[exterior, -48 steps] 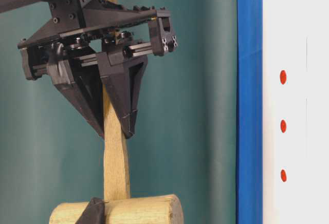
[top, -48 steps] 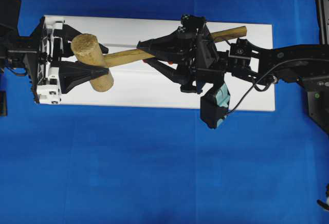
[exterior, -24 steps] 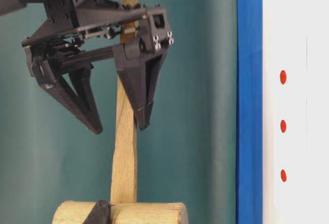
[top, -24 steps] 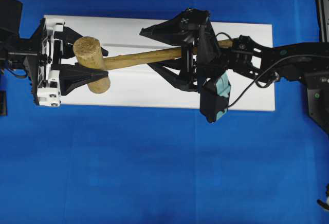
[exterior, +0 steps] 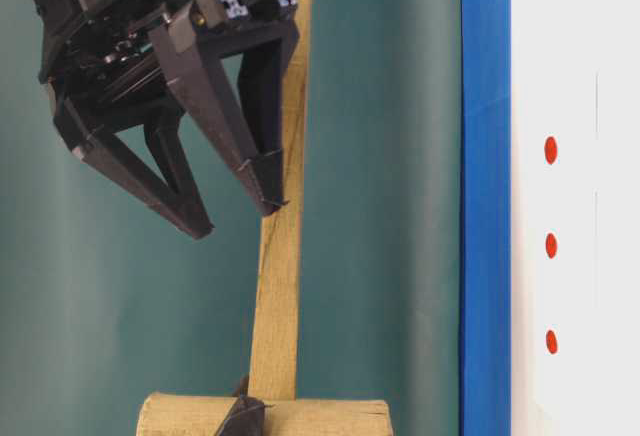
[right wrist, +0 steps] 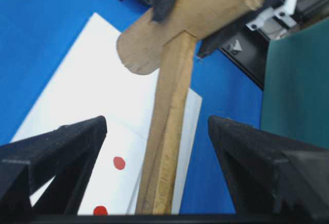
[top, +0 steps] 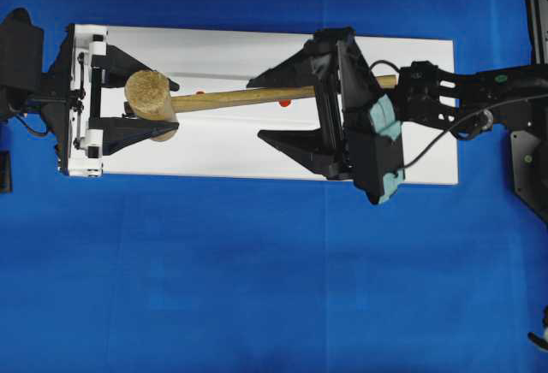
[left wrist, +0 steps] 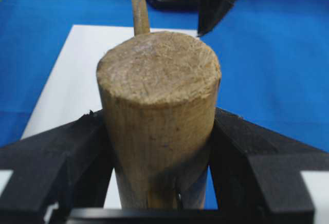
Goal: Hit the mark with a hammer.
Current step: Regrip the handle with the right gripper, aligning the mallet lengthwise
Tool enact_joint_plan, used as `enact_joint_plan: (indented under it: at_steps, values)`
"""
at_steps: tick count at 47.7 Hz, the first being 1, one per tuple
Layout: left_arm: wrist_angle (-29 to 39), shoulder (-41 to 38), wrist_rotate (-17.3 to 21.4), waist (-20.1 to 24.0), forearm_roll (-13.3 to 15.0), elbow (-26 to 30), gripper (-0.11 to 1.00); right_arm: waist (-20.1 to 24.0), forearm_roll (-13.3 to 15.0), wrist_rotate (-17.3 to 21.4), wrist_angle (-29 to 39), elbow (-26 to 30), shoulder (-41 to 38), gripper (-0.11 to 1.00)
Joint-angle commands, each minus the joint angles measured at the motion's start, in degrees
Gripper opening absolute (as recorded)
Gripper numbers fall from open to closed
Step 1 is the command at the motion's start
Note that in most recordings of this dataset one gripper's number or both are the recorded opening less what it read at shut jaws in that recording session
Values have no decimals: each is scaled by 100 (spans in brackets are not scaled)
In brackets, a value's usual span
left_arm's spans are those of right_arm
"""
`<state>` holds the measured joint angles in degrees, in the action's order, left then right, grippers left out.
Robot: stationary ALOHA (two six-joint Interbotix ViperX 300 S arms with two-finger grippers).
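We are looking down at a white board (top: 214,146) lying on a blue worktop (top: 257,287). Our left gripper (top: 163,106) is clamping the head of the hammer (top: 223,97), whose handle is stretching toward the right above the board's red marks (right wrist: 119,163). Our right gripper (top: 287,108) is standing wide open around the handle, its fingers (right wrist: 56,149) apart from the wood and holding nothing.

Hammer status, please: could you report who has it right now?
Left gripper shut on hammer head. Right gripper open, jaws either side of handle, not gripping. Red marks on white sheet partly covered by handle.
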<state>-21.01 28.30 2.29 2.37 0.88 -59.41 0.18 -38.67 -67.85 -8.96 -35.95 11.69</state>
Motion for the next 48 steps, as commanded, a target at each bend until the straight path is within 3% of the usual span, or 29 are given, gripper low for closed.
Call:
enact_joint_plan:
  at_steps: [1, 7, 21, 31, 34, 43, 48]
  values:
    - [-35, 79, 44, -9, -9, 70, 45, 18, -88, 35, -79, 141, 132, 94]
    - [-26, 88, 53, -9, -9, 79, 45, -26, -264, 97, -62, 132, 123, 94]
    - [-26, 88, 53, -70, -9, 79, 45, -299, -1020, 272, 53, 79, -229, 94]
    - [-26, 88, 53, -88, -9, 79, 45, -316, -1134, 281, 105, 79, -272, 88]
    - [-26, 88, 44, -88, -9, 70, 45, -316, -1143, 281, 105, 79, -272, 75]
    - [-26, 88, 53, -105, -9, 79, 45, -316, -1143, 272, 299, 62, -272, 19]
    - [-26, 88, 53, -123, -9, 88, 45, -316, -1143, 290, 431, 53, -272, 5]
